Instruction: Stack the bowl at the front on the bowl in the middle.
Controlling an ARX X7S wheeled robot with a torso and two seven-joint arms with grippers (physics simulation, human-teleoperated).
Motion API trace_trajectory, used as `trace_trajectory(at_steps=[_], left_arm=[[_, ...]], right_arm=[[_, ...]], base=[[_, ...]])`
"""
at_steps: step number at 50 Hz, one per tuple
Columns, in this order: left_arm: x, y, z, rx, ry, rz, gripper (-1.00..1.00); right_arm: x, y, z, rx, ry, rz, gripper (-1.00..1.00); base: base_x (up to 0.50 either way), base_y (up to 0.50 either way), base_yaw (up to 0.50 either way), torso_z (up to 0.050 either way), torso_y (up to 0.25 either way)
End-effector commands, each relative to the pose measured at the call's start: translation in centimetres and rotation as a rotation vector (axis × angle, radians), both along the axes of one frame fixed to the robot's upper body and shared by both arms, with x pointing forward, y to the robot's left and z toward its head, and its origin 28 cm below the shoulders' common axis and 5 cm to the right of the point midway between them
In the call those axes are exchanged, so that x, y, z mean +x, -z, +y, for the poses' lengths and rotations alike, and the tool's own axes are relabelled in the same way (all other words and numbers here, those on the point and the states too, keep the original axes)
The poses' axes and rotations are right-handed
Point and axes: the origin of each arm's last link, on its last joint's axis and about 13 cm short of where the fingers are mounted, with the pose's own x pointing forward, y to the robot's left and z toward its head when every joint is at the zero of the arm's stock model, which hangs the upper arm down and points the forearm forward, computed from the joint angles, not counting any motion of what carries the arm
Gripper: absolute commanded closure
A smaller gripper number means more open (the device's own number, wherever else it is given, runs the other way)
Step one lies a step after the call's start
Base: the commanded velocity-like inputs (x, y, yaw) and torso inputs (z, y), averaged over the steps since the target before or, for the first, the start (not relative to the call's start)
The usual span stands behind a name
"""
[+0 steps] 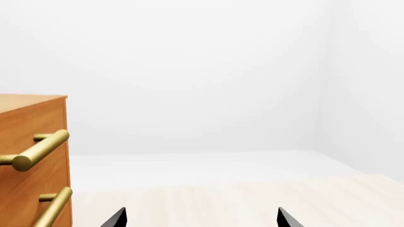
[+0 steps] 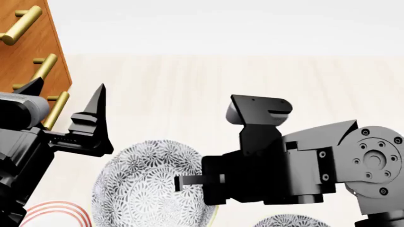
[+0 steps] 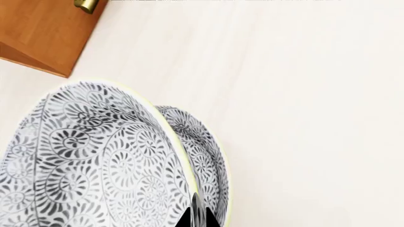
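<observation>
While the right gripper [image 3: 197, 216] pinches the rim of the deep white grey-floral front bowl [image 2: 148, 187], held tilted just above the matching middle bowl [image 3: 205, 156], level it before release. Left gripper [image 2: 66, 101] gapes empty.

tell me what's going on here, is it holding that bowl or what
The right end effector is clamped on the rim of a floral-print bowl, holding it tilted in the air. In the right wrist view a second matching bowl sits just behind it, so the stacking isn't finished. The left end effector is open and idle near the wooden drawer cabinet. A red-ringed plate peeks in at the head view's lower left.
</observation>
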Motion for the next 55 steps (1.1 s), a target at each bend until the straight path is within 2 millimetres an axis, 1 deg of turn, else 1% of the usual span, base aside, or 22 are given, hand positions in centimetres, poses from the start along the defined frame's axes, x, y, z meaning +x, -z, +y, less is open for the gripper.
trace_trajectory(at_steps=[1, 10, 19, 26, 32, 41, 50, 51, 55], left_arm=[[0.0, 0.2, 0.0, 0.004, 0.002, 0.004, -1.0], [-0.1, 0.3, 0.1, 0.002, -0.001, 0.006, -1.0], [-0.2, 0.4, 0.0, 0.0, 0.001, 0.008, -1.0], [-0.1, 0.4, 0.1, -0.001, 0.001, 0.01, -1.0], [-0.1, 0.5, 0.0, 0.003, 0.004, 0.012, -1.0], [-0.1, 0.7, 0.0, 0.009, 0.007, 0.015, -1.0], [-0.2, 0.7, -0.1, 0.011, 0.01, 0.016, -1.0], [-0.1, 0.7, -0.1, 0.011, 0.011, 0.016, -1.0], [-0.1, 0.8, -0.1, 0.011, 0.012, 0.018, -1.0]], right_arm=[[0.6, 0.1, 0.4, 0.035, -0.006, -0.011, 1.0], [1.2, 0.9, 0.6, 0.039, -0.004, 0.004, 1.0], [1.6, 2.3, 0.9, 0.031, -0.018, 0.037, 1.0], [1.6, 3.0, 1.0, 0.028, -0.022, 0.054, 1.0], [2.1, 4.1, 1.0, 0.031, -0.022, 0.074, 1.0], [2.4, 4.8, 1.2, 0.036, -0.024, 0.074, 1.0], [2.4, 4.9, 1.2, 0.04, -0.031, 0.078, 1.0], [2.5, 5.0, 1.2, 0.037, -0.026, 0.078, -1.0], [2.5, 5.1, 1.2, 0.03, -0.031, 0.08, -1.0]], base=[[0.0, 0.0, 0.0, 0.0, 0.0], [0.0, 0.0, 0.0, 0.0, 0.001], [0.0, 0.0, 0.0, 0.0, 0.0], [0.0, 0.0, 0.0, 0.0, 0.0], [0.0, 0.0, 0.0, 0.0, 0.0], [0.0, 0.0, 0.0, 0.0, 0.0], [0.0, 0.0, 0.0, 0.0, 0.001], [0.0, 0.0, 0.0, 0.0, 0.0], [0.0, 0.0, 0.0, 0.0, 0.0]])
